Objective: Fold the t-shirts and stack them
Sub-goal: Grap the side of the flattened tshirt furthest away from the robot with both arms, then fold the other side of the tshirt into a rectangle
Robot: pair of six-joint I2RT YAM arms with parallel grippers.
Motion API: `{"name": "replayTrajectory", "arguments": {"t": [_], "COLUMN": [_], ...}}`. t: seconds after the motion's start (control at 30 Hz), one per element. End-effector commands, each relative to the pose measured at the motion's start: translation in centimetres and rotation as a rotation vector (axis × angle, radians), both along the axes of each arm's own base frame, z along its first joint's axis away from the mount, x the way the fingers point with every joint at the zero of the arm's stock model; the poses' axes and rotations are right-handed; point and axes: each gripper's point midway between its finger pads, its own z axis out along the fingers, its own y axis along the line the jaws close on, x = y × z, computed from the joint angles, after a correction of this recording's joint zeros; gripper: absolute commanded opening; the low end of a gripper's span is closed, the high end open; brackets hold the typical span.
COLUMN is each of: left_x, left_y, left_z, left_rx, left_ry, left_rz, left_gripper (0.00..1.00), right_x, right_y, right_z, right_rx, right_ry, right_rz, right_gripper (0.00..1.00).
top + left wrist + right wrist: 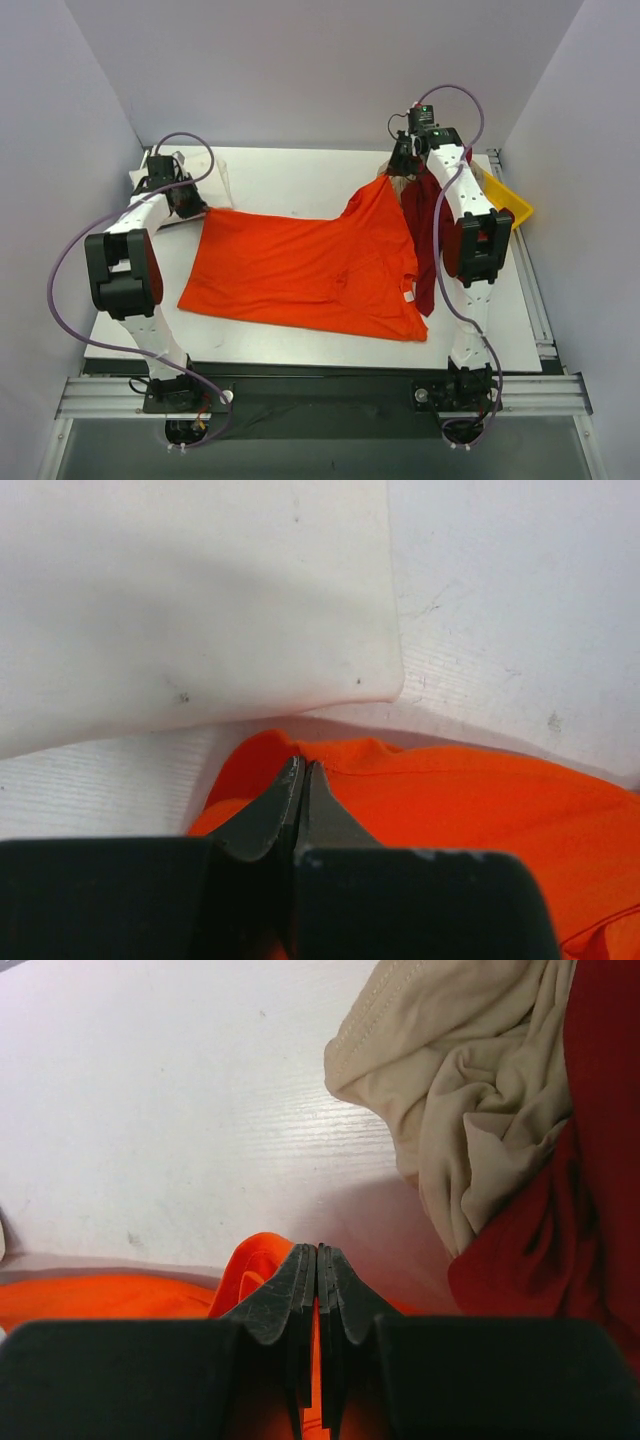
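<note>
Orange t-shirt (300, 270) lies spread on the table (280, 175); the beige shirt (470, 1110) and dark red shirt (425, 230) bunched at its far right corner are mostly hidden behind the right arm (470, 230) from above. Left gripper (302, 780) is clamped shut on its far left corner beside the white shirt (190, 600), right gripper (316, 1260) pinched closed on the raised right one.

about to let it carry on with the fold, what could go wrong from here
The left gripper and right gripper each pinch only a thin edge of the orange shirt; it could slip out when pulled. The dark red shirt and beige shirt lie right beside the right gripper, so the fold might drag them along.
</note>
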Motion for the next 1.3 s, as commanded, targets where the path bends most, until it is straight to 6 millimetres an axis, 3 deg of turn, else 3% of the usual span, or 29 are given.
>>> {"name": "replayTrajectory", "arguments": {"t": [0.0, 0.07, 0.1, 0.13, 0.17, 0.2, 0.23, 0.3, 0.37, 0.4, 0.43, 0.6, 0.63, 0.67, 0.73, 0.77, 1.0, 1.27], "left_x": [1.5, 1.1, 0.3, 0.0, -0.3, -0.7, -1.3, -2.0, -3.0, -3.4, -4.1, -5.8, -6.2, -6.8, -7.5, -7.9, -11.6, -15.1], "left_y": [0.7, 1.1, 1.2, 1.7, 1.9, 2.1, 2.4, 2.6, 2.4, 2.3, 2.3, 2.9, 3.0, 2.9, 3.3, 3.4, 4.3, 3.6], "left_z": [3.0, 3.9, 3.3, 4.0, 4.1, 4.5, 4.1, 4.2, 3.7, 3.5, 3.0, 3.4, 3.4, 3.1, 3.7, 3.7, 4.3, 2.0], "left_rx": [-0.022, -0.033, -0.04, -0.05, -0.055, -0.058, -0.073, -0.088, -0.108, -0.101, -0.095, -0.031, -0.023, -0.019, 0.009, 0.02, 0.094, 0.082], "left_ry": [-0.099, -0.13, -0.117, -0.138, -0.139, -0.147, -0.133, -0.126, -0.086, -0.079, -0.059, -0.06, -0.051, -0.039, -0.049, -0.045, -0.036, 0.044], "left_rz": [-0.006, 0.004, 0.008, 0.017, 0.019, 0.021, 0.028, 0.022, 0.011, -0.002, -0.003, 0.001, 0.004, 0.004, 0.014, 0.024, 0.095, 0.106], "left_gripper": [0.0, 0.0, 0.0, 0.0, 0.0, 0.0, 0.0, 0.0, 0.0, 0.0, 0.0, 0.0, 0.0, 0.0, 0.0, 0.0, 0.0, 0.0], "right_x": [-0.8, -1.9, -2.5, -3.2, -3.8, -5.1, -6.0, -8.2, -10.2, -11.7, -12.9, -18.0, -18.8, -20.1, -21.6, -22.6, -27.0, -30.3], "right_y": [0.0, 0.0, 0.0, 0.0, 0.1, 0.2, 0.2, 0.4, 0.4, 0.2, 0.2, -0.1, -0.2, -0.2, -0.1, -0.2, -0.2, 0.0], "right_z": [3.8, 4.4, 4.5, 5.6, 5.7, 4.4, 5.6, 4.0, 4.8, 3.3, 4.3, 3.2, 3.9, 2.7, 2.7, 1.7, 0.1, -0.5], "right_rx": [0.045, 0.052, 0.058, 0.064, 0.07, 0.067, 0.074, 0.067, 0.064, 0.058, 0.065, 0.073, 0.078, 0.079, 0.082, 0.082, 0.095, 0.086], "right_ry": [-0.042, -0.039, -0.032, -0.046, -0.039, 0.002, -0.013, 0.041, 0.036, 0.083, 0.067, 0.117, 0.1, 0.137, 0.138, 0.167, 0.215, 0.248], "right_rz": [0.001, 0.009, 0.013, 0.018, 0.026, 0.03, 0.039, 0.052, 0.064, 0.062, 0.063, 0.055, 0.055, 0.05, 0.053, 0.049, 0.04, 0.055], "right_gripper": [0.0, 0.0, 0.0, 0.0, 0.0, 0.0, 0.0, 0.0, 0.0, 0.0, 0.0, 0.0, 0.0, 0.0, 0.0, 0.0, 0.0, 0.0]}}
